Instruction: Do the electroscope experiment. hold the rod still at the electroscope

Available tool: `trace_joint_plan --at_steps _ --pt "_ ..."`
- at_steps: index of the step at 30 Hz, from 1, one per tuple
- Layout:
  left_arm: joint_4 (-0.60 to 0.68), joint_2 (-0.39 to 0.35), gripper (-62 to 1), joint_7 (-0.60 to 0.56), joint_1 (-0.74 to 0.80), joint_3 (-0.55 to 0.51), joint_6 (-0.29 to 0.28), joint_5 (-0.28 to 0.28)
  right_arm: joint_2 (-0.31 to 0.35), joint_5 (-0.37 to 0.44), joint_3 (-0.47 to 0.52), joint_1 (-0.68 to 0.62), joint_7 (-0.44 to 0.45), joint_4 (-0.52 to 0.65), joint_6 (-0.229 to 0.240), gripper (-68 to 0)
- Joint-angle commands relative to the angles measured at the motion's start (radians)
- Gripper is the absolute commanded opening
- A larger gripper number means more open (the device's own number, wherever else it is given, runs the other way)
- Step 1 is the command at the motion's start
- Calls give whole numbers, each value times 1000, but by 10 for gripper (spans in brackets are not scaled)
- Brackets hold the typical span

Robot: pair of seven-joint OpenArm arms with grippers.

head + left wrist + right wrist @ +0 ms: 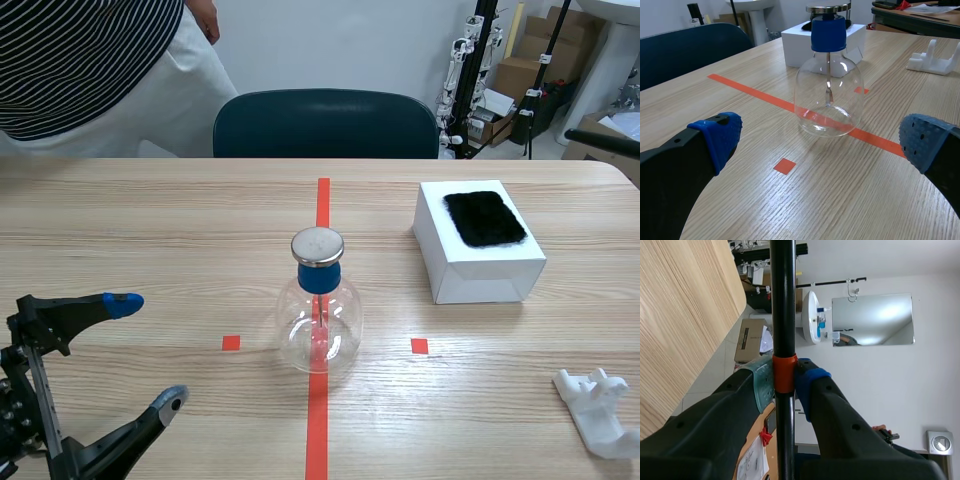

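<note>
The rod (783,315), black with one orange band (785,372), is gripped at that band between the right fingers (815,385), which are clenched on it from both sides. It runs straight ahead past the fingertips and back between the fingers. Beside these fingers an edge of the counter (685,315) is seen, and ahead of them a room wall with one sink (811,317) and one mirror (872,320). A black bar (600,140) at the counter's far corner cannot be told for certain as the same rod.

The left fingers (715,137) are released and spread wide, with nothing between them. One electroscope (828,90) is set upright ahead of them, on the tape line (755,95): a clear flask with a blue collar and a round metal cap.

The counter (150,220) is of pale wood grain. One orange-red line and two small squares (231,342) are marked on it. Beyond the electroscope from the left fingers, one white box (475,265) is placed, with one black cloth (484,218) laid on top. One white holder (598,410) lies near the counter's edge. Behind the counter one dark chair (325,125) is seen, one person (90,70) in a striped top, and several cartons (525,60) on the floor.
</note>
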Motion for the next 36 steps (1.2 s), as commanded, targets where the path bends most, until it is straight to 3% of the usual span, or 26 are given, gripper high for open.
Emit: trace_joint_plan --at_steps 1,16,22,27,36 --pt "11 -6 14 -14 -3 -6 2 -13 10 13 22 1 4 9 -8 -671" --pt "11 -6 14 -14 -3 -6 2 -13 84 6 -66 84 -66 9 -8 -671" --pt "11 -6 14 -14 -3 -6 2 -13 115 -60 -155 146 -106 22 -24 -671" --pt "11 -6 14 -14 -3 -6 2 -14 128 -126 -245 167 -198 118 -31 -671" --pt "11 -6 14 -14 -3 -6 2 -14 127 -346 -437 173 -312 227 -34 -672"
